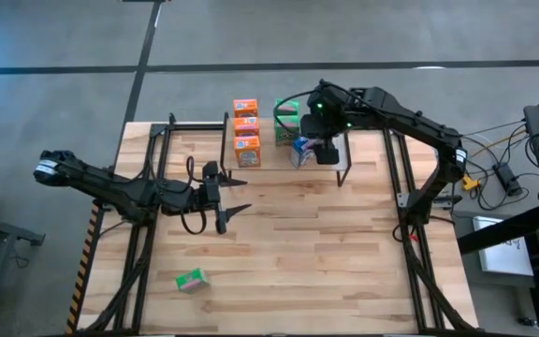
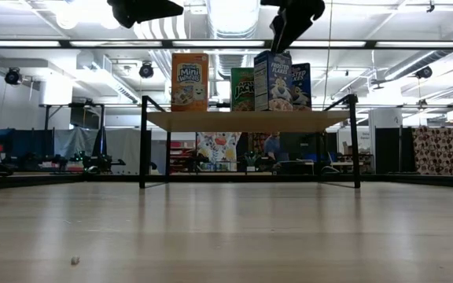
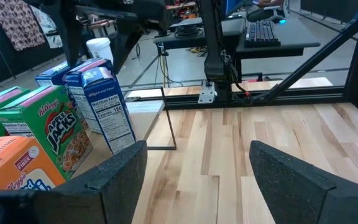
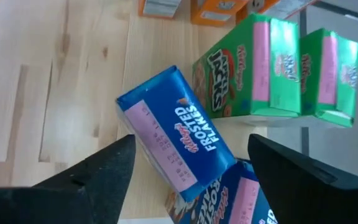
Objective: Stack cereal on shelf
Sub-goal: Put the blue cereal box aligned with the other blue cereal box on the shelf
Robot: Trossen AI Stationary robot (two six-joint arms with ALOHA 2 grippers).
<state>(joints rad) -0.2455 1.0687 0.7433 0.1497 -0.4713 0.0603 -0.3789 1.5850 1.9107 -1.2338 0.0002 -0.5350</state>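
1. Found the shelf (image 2: pixel 250 120) standing at the table's (image 1: pixel 344 262) far edge, already carrying most of the cereal.
2. Counted three orange boxes (image 1: pixel 246 131) in a row at one end of the shelf and two green boxes (image 1: pixel 286 109) beside them. Made out at least two blue ones towards the other end.
3. Saw the right gripper (image 1: pixel 327 150) poised directly above the shelf's blue end. Noted its fingers spread wide on either side of a blue box (image 4: pixel 176 140), gripping nothing.
4. Noted that this blue box stood on the shelf just beside the green boxes, turned somewhat askew to them, with a second blue box close against it.
5. Judged the step in hand to be the end of a blue box's placement, with the box still to be adjusted before the lift clear of the shelf.
6. Found the left gripper (image 1: pixel 243 195) waiting in front of the shelf, above the table, fingers likewise apart and empty.
7. Spotted one green box (image 1: pixel 191 280) lying well away from the shelf, near the table's front edge on the left arm's side.
8. Judged that box the likely next pickup: called for a reach away from the shelf, a grasp across its narrow faces, then a carry to the gap among the green ones.
9. Could not tell whether a third blue box stood hidden behind the others.
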